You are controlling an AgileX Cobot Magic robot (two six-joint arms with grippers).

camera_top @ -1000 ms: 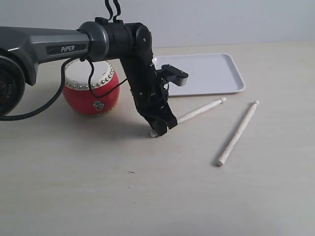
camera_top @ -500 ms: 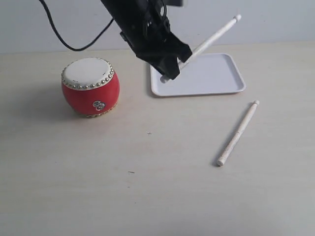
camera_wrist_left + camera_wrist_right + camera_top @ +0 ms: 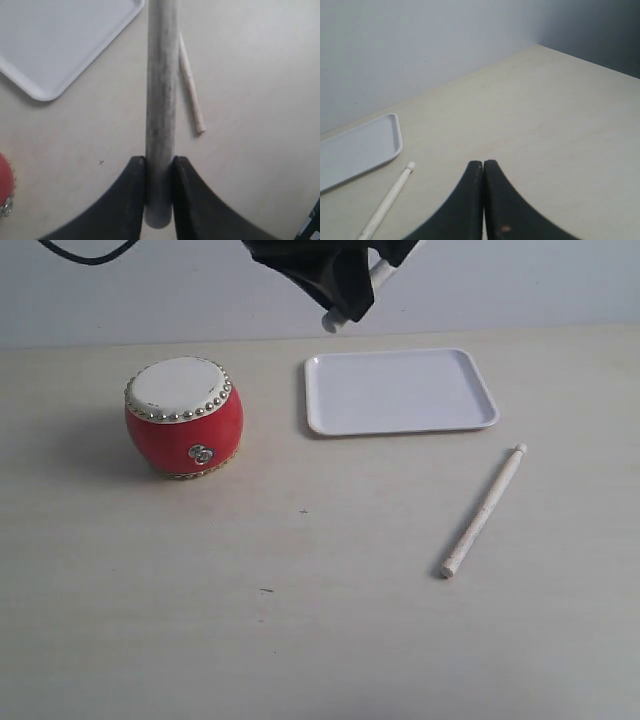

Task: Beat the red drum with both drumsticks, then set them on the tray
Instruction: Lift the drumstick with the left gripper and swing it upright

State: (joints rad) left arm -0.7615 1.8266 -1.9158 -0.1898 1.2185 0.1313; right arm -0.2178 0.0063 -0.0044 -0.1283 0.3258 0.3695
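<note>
You had the left gripper (image 3: 159, 165) clenched on the first drumstick (image 3: 162, 75) high above the table (image 3: 300, 620), your right gripper (image 3: 483, 165) pressed together and empty, while the second drumstick (image 3: 484, 511) lay on the table near the tray (image 3: 400, 390), and the red drum (image 3: 184, 430) stood left of it.

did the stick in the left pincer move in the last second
Yes: the drumstick rose from the table in front of the tray to high above it.
</note>
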